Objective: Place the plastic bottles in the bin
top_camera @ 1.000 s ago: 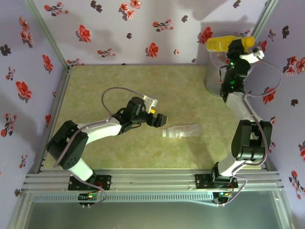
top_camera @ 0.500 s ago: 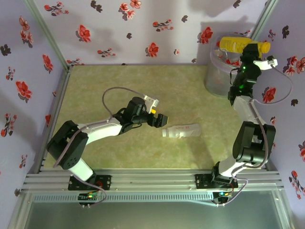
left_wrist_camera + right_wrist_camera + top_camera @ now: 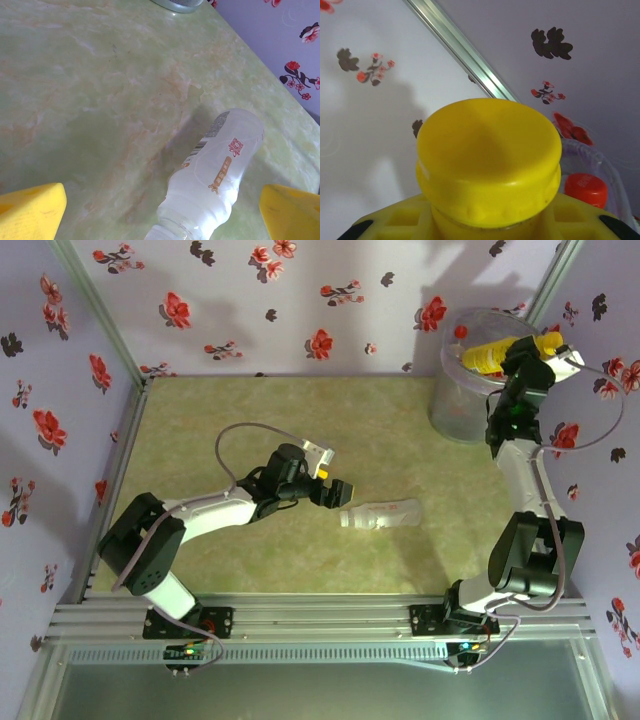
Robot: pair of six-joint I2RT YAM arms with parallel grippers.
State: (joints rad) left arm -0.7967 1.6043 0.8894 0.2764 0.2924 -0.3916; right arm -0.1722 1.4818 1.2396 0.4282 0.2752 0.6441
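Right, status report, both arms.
Right gripper shut on yellow plastic bottle, above tall translucent grey bin. Left gripper open, by clear plastic bottle lying on table. Nothing blocking.

We see a pale green marbled tabletop (image 3: 330, 420) boxed in by lavender walls (image 3: 280, 350) printed with red and dark flowers, under soft light, with aluminium posts (image 3: 97, 310) in the far corners and ribbed aluminium rails (image 3: 320, 618) along its near edge.

The tabletop (image 3: 200, 420) is a pale green, marbled surface. One clear plastic bottle (image 3: 380, 514) lies on its side right of the middle, neck pointing left, its printed label facing up (image 3: 215, 175). The bin (image 3: 455, 405) stands upright in the far right corner.
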